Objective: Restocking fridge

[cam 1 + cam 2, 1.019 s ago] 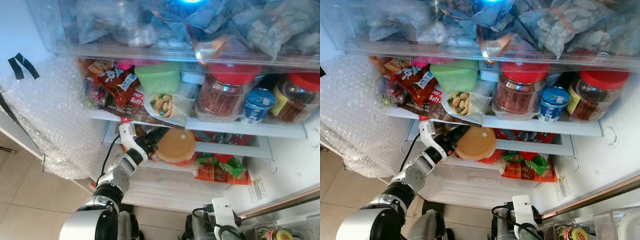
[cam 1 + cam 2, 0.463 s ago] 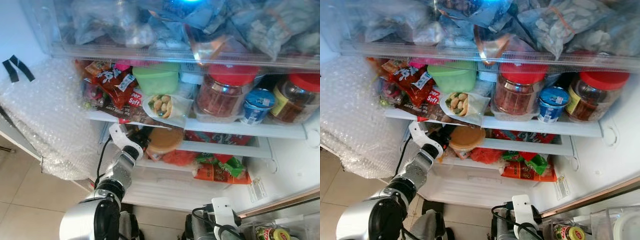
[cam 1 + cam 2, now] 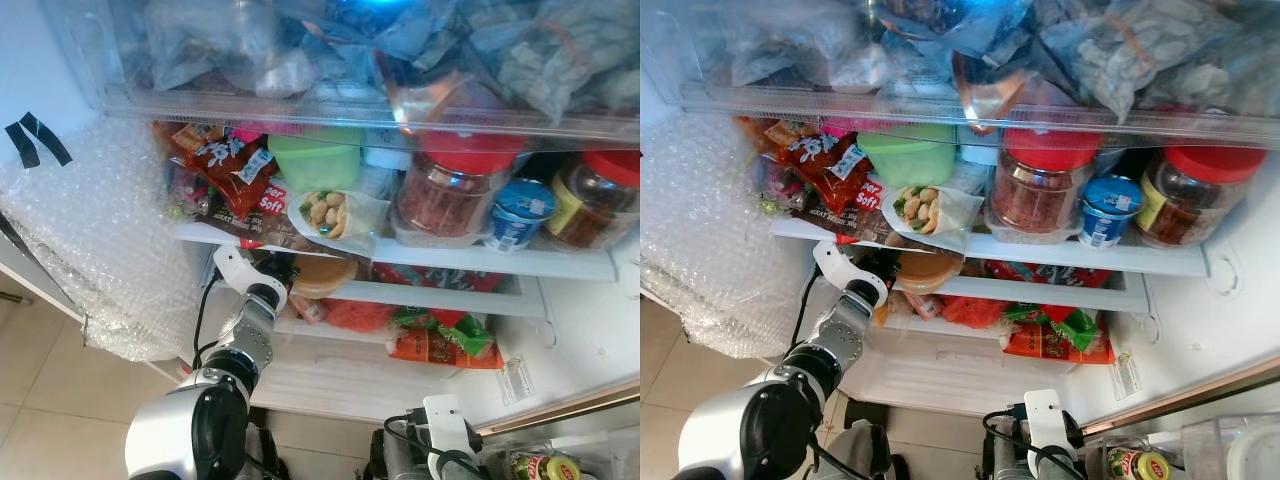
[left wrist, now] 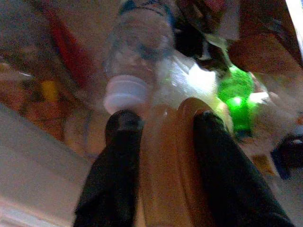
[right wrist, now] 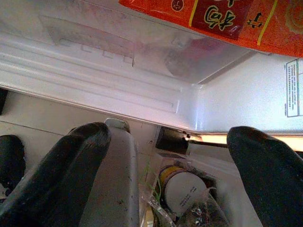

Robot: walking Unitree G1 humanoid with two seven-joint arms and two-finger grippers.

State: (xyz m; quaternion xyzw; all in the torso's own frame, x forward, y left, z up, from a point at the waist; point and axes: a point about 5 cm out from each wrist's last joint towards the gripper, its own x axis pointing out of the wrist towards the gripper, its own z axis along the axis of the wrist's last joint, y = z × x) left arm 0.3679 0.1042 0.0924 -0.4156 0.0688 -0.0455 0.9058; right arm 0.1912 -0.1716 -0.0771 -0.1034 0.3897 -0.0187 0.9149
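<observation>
Fridge shelf (image 3: 450, 252); red-lidded jars (image 3: 448, 185), green tub (image 3: 315, 160) on it

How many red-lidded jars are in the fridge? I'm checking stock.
2, both on the middle shelf: one red-lidded jar near the centre, the other jar at the right edge. Others may be hidden behind.

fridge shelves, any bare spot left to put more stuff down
The white bottom ledge below the orange packet is bare. The shelf above is packed with jars, and the left gripper is pushing a brown tub among snacks.
</observation>
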